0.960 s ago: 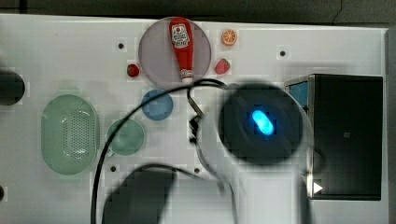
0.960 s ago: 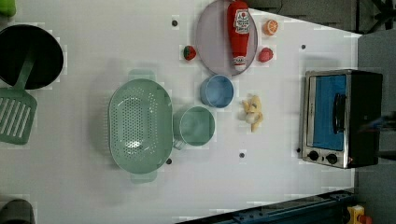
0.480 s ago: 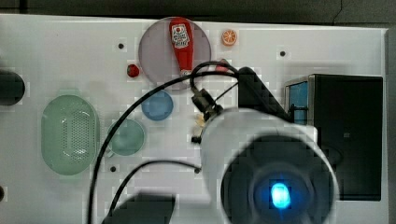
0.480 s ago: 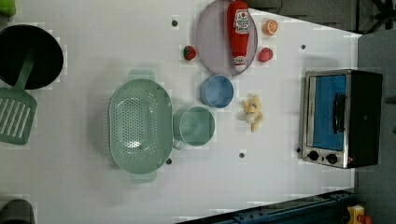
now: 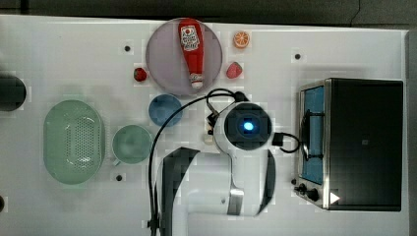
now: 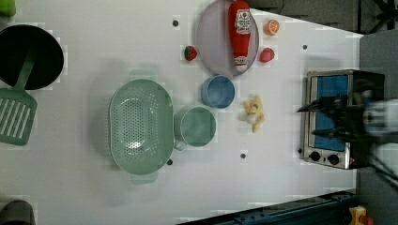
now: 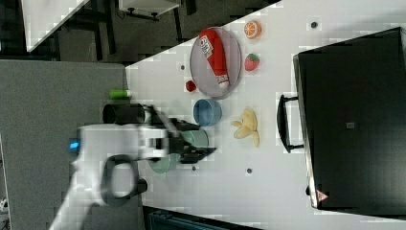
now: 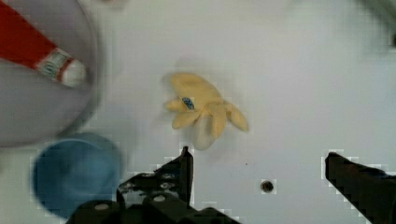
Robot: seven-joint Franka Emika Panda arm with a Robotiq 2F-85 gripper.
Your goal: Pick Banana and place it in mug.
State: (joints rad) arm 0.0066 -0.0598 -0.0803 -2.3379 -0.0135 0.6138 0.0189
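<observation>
The top view looks straight down from high above the white table [image 5: 59,54], with the arm [image 5: 246,162] rising toward the lens and the toaster oven [image 5: 364,142] at the top view's right. The left view also looks down, from slightly farther off, taking in a black pan [image 6: 30,56] and spatula [image 6: 16,117] at the left view's left. The right view looks down obliquely, catching floor beyond the table edge. The wrist view sits close above the tabletop, facing down. All four share the banana [image 8: 203,109], blue cup [image 6: 218,91] and ketchup bottle [image 7: 215,57]
</observation>
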